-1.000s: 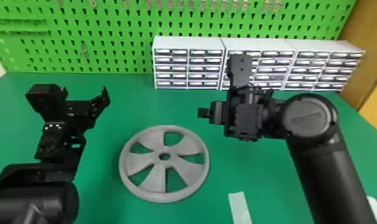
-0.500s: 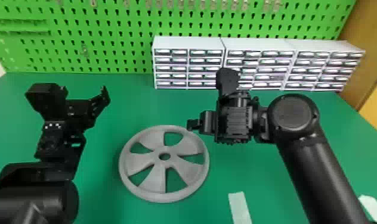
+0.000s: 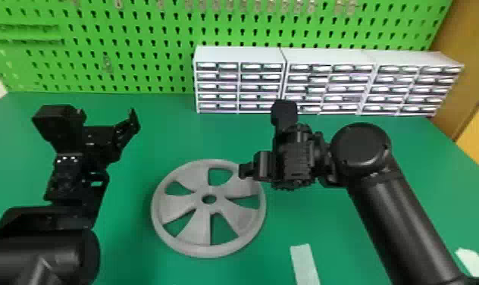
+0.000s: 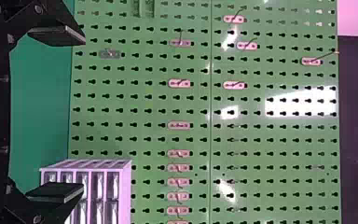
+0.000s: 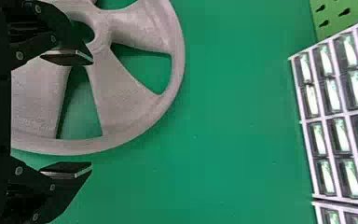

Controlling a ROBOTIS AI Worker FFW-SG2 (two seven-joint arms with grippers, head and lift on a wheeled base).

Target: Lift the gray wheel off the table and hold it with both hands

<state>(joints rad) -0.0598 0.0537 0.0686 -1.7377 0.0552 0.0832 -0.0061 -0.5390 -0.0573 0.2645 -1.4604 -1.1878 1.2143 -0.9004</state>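
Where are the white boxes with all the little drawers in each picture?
Head view: the drawer boxes stand in a row at the back of the table.
Left wrist view: the boxes are partly behind one finger of the left gripper.
Right wrist view: the boxes are across the table from the gray wheel.
Shared landmark: the green pegboard.

Head view: looking forward and down across the tabletop [image 3: 163, 129]
Left wrist view: facing the pegboard [image 4: 284, 147]
Right wrist view: peering closely over the gray wheel [image 5: 121, 102]
All three: sharing drawer cabinets [image 3: 326, 57]
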